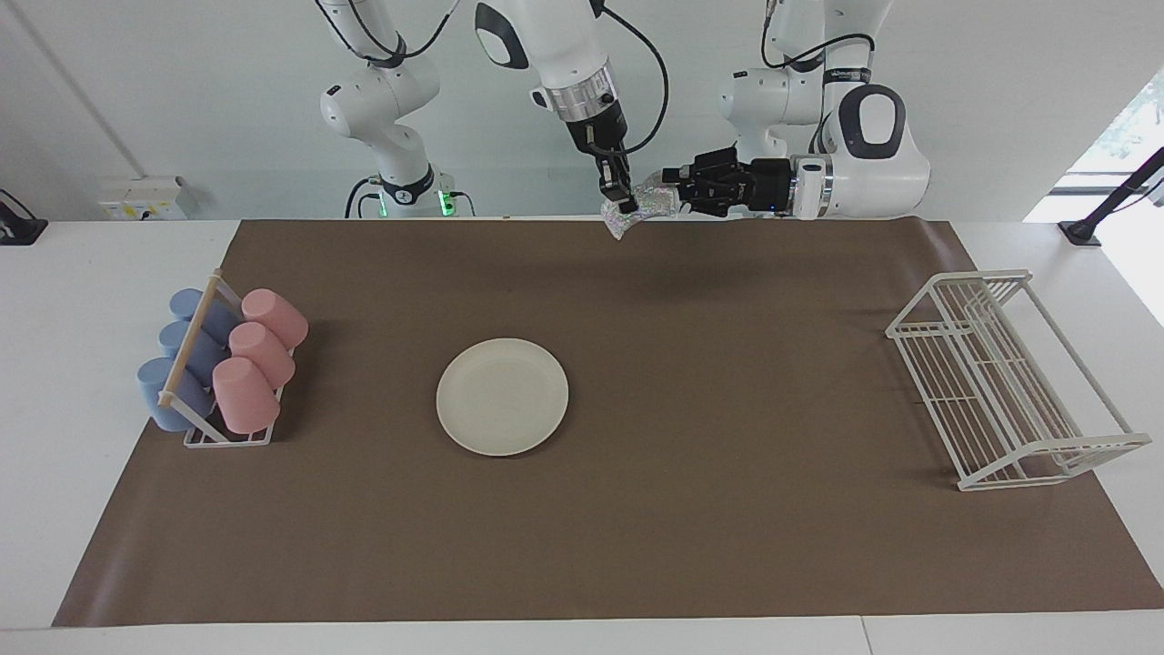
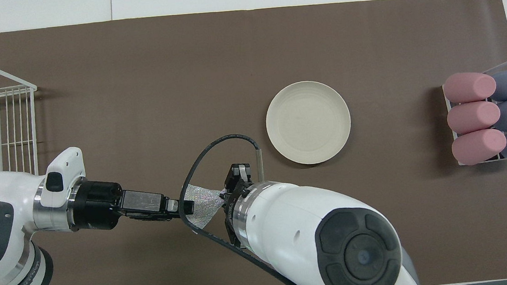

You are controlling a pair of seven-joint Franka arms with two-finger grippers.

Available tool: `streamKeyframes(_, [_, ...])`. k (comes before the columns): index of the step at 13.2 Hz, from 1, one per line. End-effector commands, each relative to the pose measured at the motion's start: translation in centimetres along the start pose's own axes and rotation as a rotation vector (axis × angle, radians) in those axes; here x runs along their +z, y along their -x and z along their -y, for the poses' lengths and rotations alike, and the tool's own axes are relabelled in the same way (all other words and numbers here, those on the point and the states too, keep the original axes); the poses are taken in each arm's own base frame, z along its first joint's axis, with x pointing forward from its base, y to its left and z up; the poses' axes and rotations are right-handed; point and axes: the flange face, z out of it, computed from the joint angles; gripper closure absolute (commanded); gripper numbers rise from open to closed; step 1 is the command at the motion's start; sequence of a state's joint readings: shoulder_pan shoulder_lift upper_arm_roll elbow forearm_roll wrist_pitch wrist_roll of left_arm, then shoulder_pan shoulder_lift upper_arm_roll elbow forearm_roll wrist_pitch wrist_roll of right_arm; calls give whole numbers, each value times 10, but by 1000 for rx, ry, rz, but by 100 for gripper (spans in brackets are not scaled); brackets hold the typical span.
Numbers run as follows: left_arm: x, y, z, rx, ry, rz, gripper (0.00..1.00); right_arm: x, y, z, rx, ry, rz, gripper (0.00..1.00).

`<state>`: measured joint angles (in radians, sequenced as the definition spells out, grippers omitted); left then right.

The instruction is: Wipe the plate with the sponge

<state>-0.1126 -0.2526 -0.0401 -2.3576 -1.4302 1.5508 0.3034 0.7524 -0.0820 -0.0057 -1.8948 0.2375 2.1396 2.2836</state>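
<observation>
The cream-white plate point(image 1: 502, 396) lies flat on the brown mat, toward the right arm's end of the middle; it also shows in the overhead view point(image 2: 308, 122). The glittery silver sponge point(image 1: 639, 211) is held up in the air by my right gripper, over the mat's edge nearest the robots, well apart from the plate. My right gripper point(image 1: 626, 202) points down and pinches one end of the sponge. My left gripper point(image 1: 671, 194) reaches in sideways and is letting go of the sponge's other end. In the overhead view the sponge point(image 2: 203, 203) spans from my left gripper point(image 2: 187, 207) to the right wrist, which hides the right fingers.
A rack of pink and blue cups point(image 1: 221, 364) stands at the right arm's end of the mat point(image 1: 691, 537). A white wire rack point(image 1: 1005, 377) stands at the left arm's end. The right arm's black cable point(image 2: 217, 145) loops over the mat beside the plate.
</observation>
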Motion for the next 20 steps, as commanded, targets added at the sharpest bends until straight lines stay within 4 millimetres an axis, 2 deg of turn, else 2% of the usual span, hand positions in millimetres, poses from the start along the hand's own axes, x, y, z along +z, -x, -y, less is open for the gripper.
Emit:
streamKeyframes(1, [2,4,-5,-8,-22,6,0,3,-18,-5,-148,24,-30,100])
streamKeyframes(4, [1,2,-11,0,-62,5,0,12,-63,9,-308,35,-84,100])
streamKeyframes(6, [-2,4,-6,-1,-197,29,0,8,-98,31,-379,35,-103,100])
streamKeyframes(7, [-5,5,-1,1,-251,38,0,16,-118,39,-434,54,-118,100])
streamKeyframes(9, [-16,8,2,13,-380,61,0,45,-153,53,-531,91,-141,100])
streamKeyframes(11, [-38,9,1,29,-539,70,0,63,-187,89,-542,30,-151,100])
streamKeyframes(14, [-57,8,-1,54,-781,84,0,110,-211,106,-557,36,-170,100])
streamKeyframes(16, [-59,5,1,37,-993,76,0,121,-222,103,-553,-1,-176,100])
streamKeyframes(20, [-86,-2,6,51,-1155,10,0,148,-234,106,-545,-1,-184,100])
